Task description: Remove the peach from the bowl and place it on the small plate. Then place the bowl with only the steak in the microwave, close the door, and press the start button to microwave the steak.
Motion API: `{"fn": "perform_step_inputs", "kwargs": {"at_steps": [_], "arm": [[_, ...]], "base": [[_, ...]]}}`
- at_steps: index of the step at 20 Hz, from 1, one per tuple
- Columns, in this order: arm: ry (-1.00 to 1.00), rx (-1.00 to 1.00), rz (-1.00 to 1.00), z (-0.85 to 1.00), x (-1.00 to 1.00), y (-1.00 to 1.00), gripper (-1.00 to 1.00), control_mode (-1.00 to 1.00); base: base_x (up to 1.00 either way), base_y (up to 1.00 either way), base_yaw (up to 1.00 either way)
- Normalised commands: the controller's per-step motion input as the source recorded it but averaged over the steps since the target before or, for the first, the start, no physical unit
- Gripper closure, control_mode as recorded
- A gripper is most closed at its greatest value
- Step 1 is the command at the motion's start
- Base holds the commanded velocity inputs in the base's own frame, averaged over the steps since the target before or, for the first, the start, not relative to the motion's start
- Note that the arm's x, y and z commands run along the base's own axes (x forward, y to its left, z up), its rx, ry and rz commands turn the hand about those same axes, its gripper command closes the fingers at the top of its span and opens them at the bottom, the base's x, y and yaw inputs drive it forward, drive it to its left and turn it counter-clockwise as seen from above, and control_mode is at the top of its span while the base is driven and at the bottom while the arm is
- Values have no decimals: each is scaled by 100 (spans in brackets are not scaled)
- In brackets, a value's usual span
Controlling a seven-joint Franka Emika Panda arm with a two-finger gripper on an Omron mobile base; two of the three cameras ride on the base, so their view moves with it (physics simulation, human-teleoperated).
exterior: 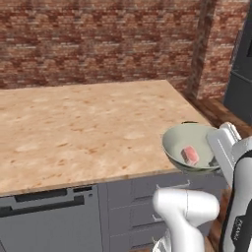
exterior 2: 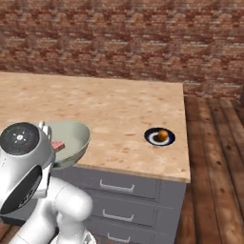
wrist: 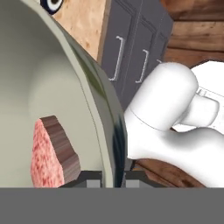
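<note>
Hand view: gripper (wrist: 113, 176) clamped on the rim of the bowl (wrist: 52, 87), steak (wrist: 54, 151) inside, bowl held off the counter (exterior: 83, 128) edge, peach (exterior 2: 163, 135) on small plate (exterior 2: 153, 139).

A kitchen. Shown by the wide speckled wooden counter (exterior: 88, 128) filling the middle of the frame, grey drawers (exterior 2: 126, 188) with bar handles below it, a red brick wall (exterior: 98, 39) across the top, plank floor (exterior 2: 214, 157) at right.

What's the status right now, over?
End effector shut on bowl rim. Steak inside, peach on small plate. Nothing blocking.
</note>
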Motion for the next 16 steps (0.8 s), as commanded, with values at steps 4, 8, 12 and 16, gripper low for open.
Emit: {"fn": "perform_step_inputs", "kwargs": {"at_steps": [4, 8, 12, 16], "arm": [[0, 0, 0, 0, 0, 0, 100, 100], [0, 0, 0, 0, 0, 0, 100, 100], [0, 0, 0, 0, 0, 0, 100, 100], [0, 0, 0, 0, 0, 0, 100, 100]], "base": [[-100, -30, -24], [-82, -51, -59], [-28, -59, -73], [0, -84, -74]]}}
